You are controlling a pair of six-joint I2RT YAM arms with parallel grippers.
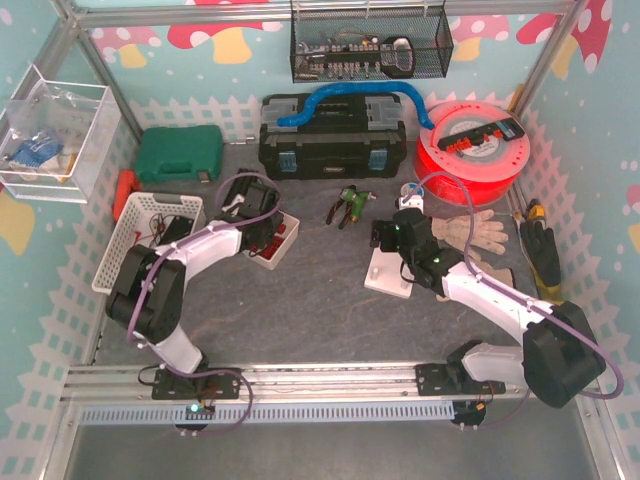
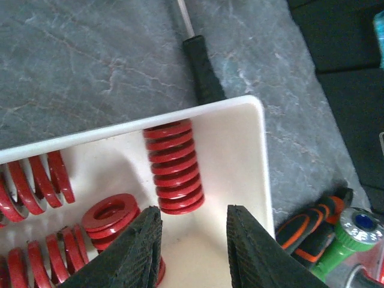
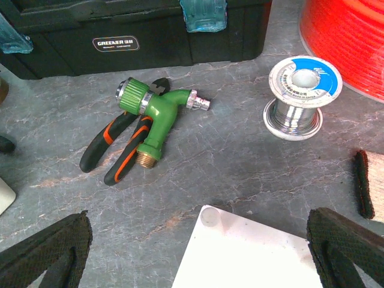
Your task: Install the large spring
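Observation:
A white tray (image 2: pixel 252 156) holds several red springs. A large red spring (image 2: pixel 174 167) lies on its side near the tray's right wall, and a shorter one (image 2: pixel 111 215) stands on end beside it. My left gripper (image 2: pixel 193 223) is open just above the tray, its jaws below the lying spring and holding nothing. The tray also shows in the top view (image 1: pixel 290 232). A white base plate (image 3: pixel 252 255) with a small peg (image 3: pixel 209 216) lies under my right gripper (image 3: pixel 201 255), which is open wide and empty. The plate also shows in the top view (image 1: pixel 388 277).
Orange-handled pliers (image 3: pixel 108 150) and a green hose nozzle (image 3: pixel 153 117) lie behind the plate. A solder spool (image 3: pixel 302 96), black toolbox (image 1: pixel 332 140), red filament reel (image 1: pixel 472 150), work gloves (image 1: pixel 470 232), white basket (image 1: pixel 150 235) and green case (image 1: pixel 178 153) surround the work area.

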